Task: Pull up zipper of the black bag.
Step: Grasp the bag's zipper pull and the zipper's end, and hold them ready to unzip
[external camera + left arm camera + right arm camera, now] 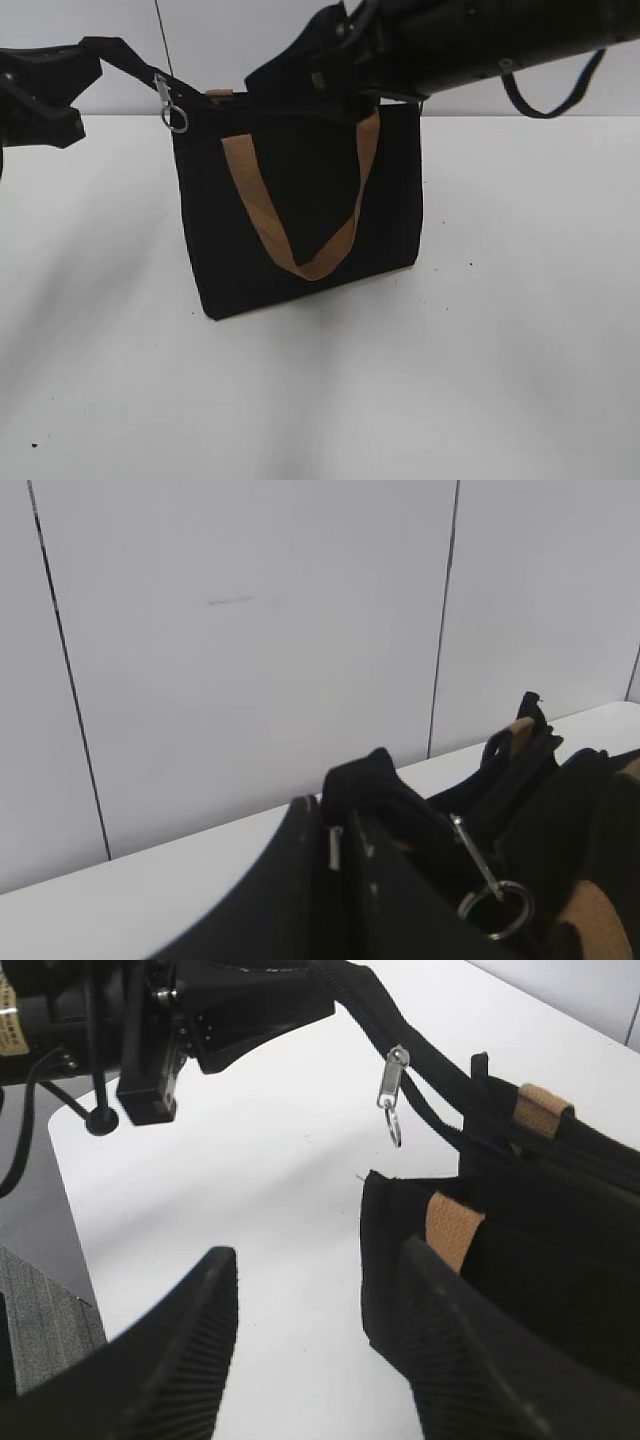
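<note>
The black bag (300,200) stands upright mid-table, with a tan handle (300,265) hanging down its front. The silver zipper (171,104) hangs at the bag's top left corner, on a black zip strip stretched out to the left. My left gripper (88,62) is shut on the end of that strip (372,780), and the zipper with its ring (490,885) lies just beyond the jaws. My right gripper (315,1252) is open and empty above the bag's top (530,1260), its right finger over the bag's corner. The zipper (392,1085) hangs farther ahead of it.
The white table (480,380) spreads round the bag, with a white panelled wall (250,630) behind. A black cable loop (548,108) hangs from my right arm. The table's edge (62,1195) and grey floor show at the left of the right wrist view.
</note>
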### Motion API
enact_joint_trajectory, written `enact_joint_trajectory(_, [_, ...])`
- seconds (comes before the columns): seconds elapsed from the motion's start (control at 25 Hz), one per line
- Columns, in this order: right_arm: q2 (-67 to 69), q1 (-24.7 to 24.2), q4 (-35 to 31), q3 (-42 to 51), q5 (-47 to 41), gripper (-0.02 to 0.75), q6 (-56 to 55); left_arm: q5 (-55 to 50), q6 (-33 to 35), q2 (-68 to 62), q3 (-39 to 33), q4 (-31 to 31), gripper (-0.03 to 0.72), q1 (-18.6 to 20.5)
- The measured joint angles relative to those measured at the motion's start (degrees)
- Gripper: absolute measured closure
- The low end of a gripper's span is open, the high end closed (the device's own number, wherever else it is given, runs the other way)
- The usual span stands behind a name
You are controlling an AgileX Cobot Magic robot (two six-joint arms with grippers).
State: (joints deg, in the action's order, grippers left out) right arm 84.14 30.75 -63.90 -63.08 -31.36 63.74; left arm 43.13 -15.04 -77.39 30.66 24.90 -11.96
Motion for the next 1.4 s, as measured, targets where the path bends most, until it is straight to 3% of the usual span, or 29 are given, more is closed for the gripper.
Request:
enact_joint_trajectory(0.64, [21.5, 3.4, -0.2, -17.6, 0.8, 0.346, 0.5, 1.3, -0.1, 0.0, 0.0, 0.1, 0.655, 0.0])
enact_joint_trajectory(1.4, [26.8, 3.4, -3.2, -18.6, 3.0, 0.346, 1.1, 1.4, -0.1, 0.0, 0.0, 0.1, 0.655, 0.0])
